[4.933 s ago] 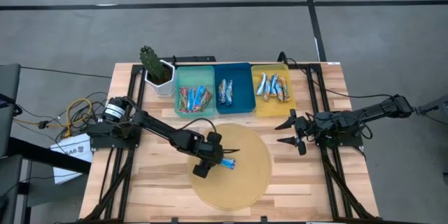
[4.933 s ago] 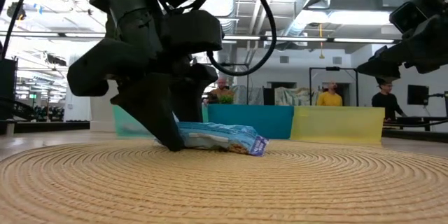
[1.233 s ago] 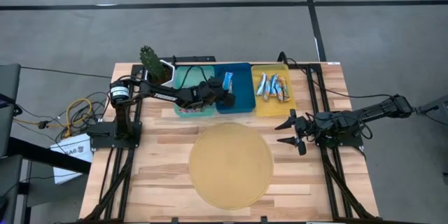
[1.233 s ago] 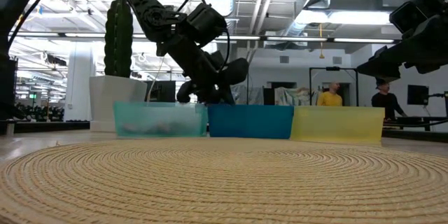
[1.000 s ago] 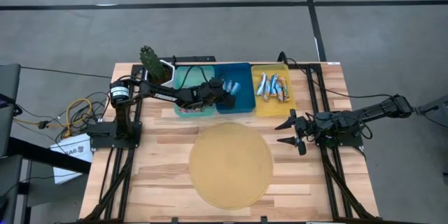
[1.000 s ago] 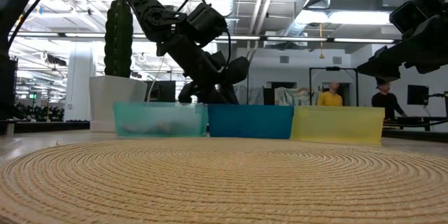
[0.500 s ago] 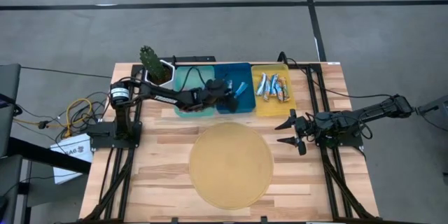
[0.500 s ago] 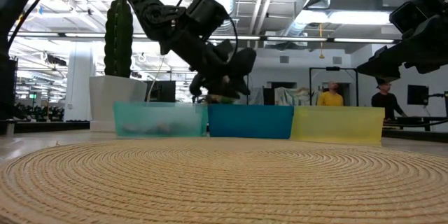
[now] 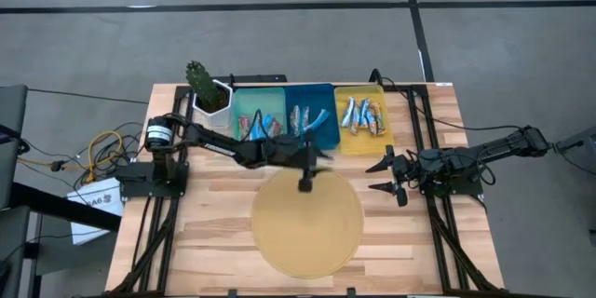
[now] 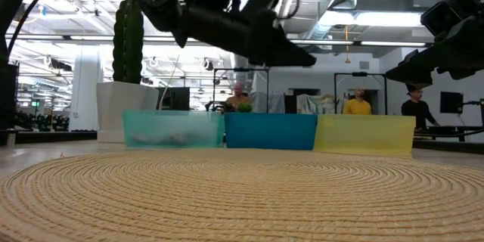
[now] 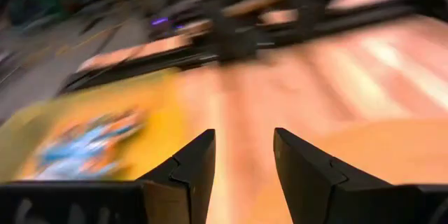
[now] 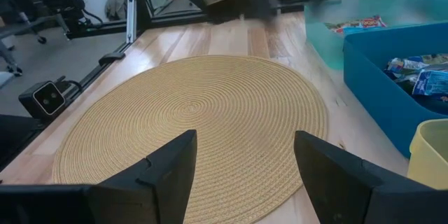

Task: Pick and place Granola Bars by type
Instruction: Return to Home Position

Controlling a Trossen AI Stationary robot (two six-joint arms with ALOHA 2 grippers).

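As they lie binned, granola bars [image 9: 299,117], blue-white foil

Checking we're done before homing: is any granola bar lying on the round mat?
No, the round mat shows only bare weave in the high view.

Pale wood planks for the table [image 9: 214,242], smooth, with a soft shine. Woven straw rope in the round mat [image 12: 196,119], coiled ring on ring, rough and dull. Smooth plastic for all three bins: cloudy and partly see-through in the teal bin [image 10: 174,130], a bit glossy in the blue bin [image 10: 270,131] and the yellow bin [image 10: 364,134]. Shiny, crinkly foil around the Granola Bars [image 9: 363,115]. Dark, dull plastic on the left gripper [image 11: 243,171] and the right gripper [image 12: 245,161], flat and smooth on the sides. Smooth white pot [image 9: 217,112] under the cactus; plastic or clay, cannot tell. Grey floor [image 9: 279,47], dull, looks a little rough.
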